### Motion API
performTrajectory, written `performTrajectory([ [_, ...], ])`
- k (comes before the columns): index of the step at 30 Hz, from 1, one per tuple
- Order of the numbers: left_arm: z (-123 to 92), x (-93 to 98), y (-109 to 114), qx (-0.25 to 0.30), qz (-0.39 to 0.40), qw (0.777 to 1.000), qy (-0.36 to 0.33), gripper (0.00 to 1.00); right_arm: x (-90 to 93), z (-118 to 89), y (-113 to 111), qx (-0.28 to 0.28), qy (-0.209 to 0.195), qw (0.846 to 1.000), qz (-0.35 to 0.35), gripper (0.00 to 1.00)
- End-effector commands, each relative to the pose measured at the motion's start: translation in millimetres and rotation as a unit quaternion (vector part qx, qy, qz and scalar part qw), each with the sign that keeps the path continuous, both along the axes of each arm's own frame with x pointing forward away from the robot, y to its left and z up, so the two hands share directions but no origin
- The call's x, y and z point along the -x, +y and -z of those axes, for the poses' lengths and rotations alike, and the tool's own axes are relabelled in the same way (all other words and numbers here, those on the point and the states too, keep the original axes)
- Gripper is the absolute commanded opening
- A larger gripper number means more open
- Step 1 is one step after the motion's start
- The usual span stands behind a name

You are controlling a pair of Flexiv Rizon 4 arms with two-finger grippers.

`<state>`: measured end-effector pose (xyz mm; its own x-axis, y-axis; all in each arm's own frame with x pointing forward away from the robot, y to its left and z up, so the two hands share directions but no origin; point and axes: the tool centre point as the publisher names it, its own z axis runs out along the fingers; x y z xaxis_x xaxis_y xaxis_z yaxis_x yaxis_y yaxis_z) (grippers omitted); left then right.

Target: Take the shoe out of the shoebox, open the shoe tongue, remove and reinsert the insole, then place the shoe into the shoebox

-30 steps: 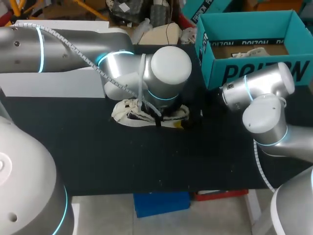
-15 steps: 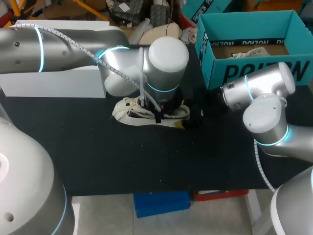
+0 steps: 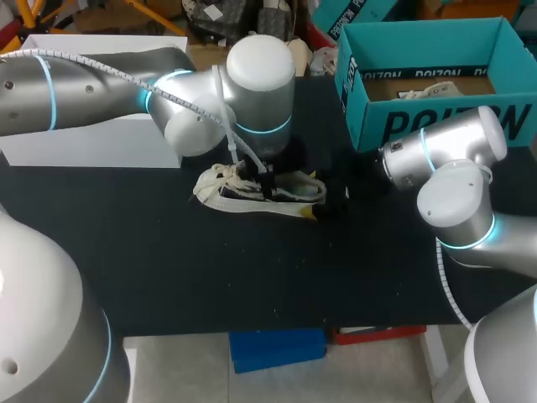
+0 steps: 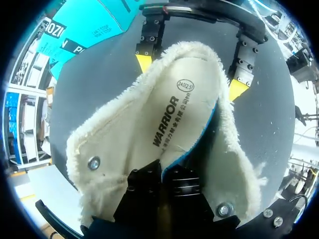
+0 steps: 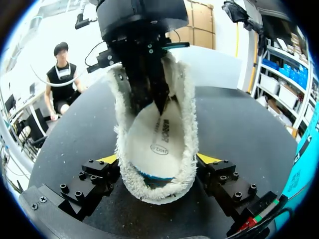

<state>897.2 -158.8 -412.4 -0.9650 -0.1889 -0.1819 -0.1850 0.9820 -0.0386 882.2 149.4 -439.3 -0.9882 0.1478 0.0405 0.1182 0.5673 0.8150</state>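
Shoe (image 3: pixel 260 191): stands on the black table (image 3: pixel 210 269) with its opening upward, outside the teal shoebox (image 3: pixel 436 117) and to its left in the head view. Right gripper (image 5: pixel 158 159): 2 yellow-tipped fingers press the fleece heel from both sides, clamping the shoe. Left gripper (image 4: pixel 166 191): reaches down into the shoe, 2 fingers pinched on the insole (image 4: pixel 169 114), whose blue edge runs between them.

The left arm (image 3: pixel 92 80) comes from the desk's (image 3: pixel 252 277) far left corner, wrist pointing down, left gripper (image 4: pixel 162 169) jaws pinched on the insole (image 4: pixel 164 114). The right arm (image 3: pixel 453 201) lies low by the right edge, right gripper (image 5: pixel 158 160) jaws pressing both sides of the shoe (image 5: pixel 188 114).
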Motion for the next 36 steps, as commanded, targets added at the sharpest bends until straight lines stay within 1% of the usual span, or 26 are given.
performTrajectory([
  [1, -19, -0.3, 10, 0.026, 0.004, 1.0, 0.013, 0.0, 3.7, 2, 2, 0.0, 0.001, 1.0, -0.001, 0.0],
  [3, -23, 1.1, 9, 0.041, 0.006, 0.999, 0.025, 0.0, 3.7, 2, 2, 0.0, 0.001, 1.0, -0.001, 0.0],
  [9, -39, 6.9, 2, 0.063, 0.022, 0.997, 0.029, 0.0, 3.7, 2, 2, 0.0, 0.001, 1.0, -0.001, 0.0],
  [12, -43, 9.4, -3, 0.073, 0.042, 0.996, 0.034, 0.0, 3.7, 2, 2, 0.0, 0.001, 1.0, -0.001, 0.0],
  [22, -31, 19.5, -27, 0.074, 0.103, 0.991, 0.051, 0.0, 3.7, 2, 2, 0.0, 0.001, 1.0, -0.001, 0.0],
  [25, -28, 20.3, -31, 0.076, 0.117, 0.988, 0.058, 0.0, 3.7, 2, 2, 0.0, 0.001, 1.0, -0.001, 0.0],
  [26, -27, 20.0, -32, 0.077, 0.123, 0.988, 0.061, 0.04, 3.7, 2, 2, 0.0, 0.001, 1.0, -0.001, 0.0],
  [27, -26, 20.1, -33, 0.078, 0.131, 0.986, 0.061, 0.22, 3.7, 2, 2, 0.0, 0.001, 1.0, -0.001, 0.0],
  [28, -27, 20.6, -34, 0.082, 0.137, 0.985, 0.06, 0.29, 3.7, 2, 2, 0.0, 0.001, 1.0, -0.001, 0.0],
  [30, -28, 20.2, -37, 0.089, 0.151, 0.982, 0.065, 0.3, 3.7, 2, 2, 0.0, 0.001, 1.0, -0.001, 0.0],
  [32, -28, 20.7, -39, 0.099, 0.158, 0.98, 0.069, 0.33, 3.7, 2, 2, 0.0, 0.001, 1.0, -0.001, 0.0],
  [36, -29, 21.2, -47, 0.109, 0.168, 0.978, 0.062, 0.32, 3.7, 2, 2, 0.0, 0.001, 1.0, -0.001, 0.0],
])
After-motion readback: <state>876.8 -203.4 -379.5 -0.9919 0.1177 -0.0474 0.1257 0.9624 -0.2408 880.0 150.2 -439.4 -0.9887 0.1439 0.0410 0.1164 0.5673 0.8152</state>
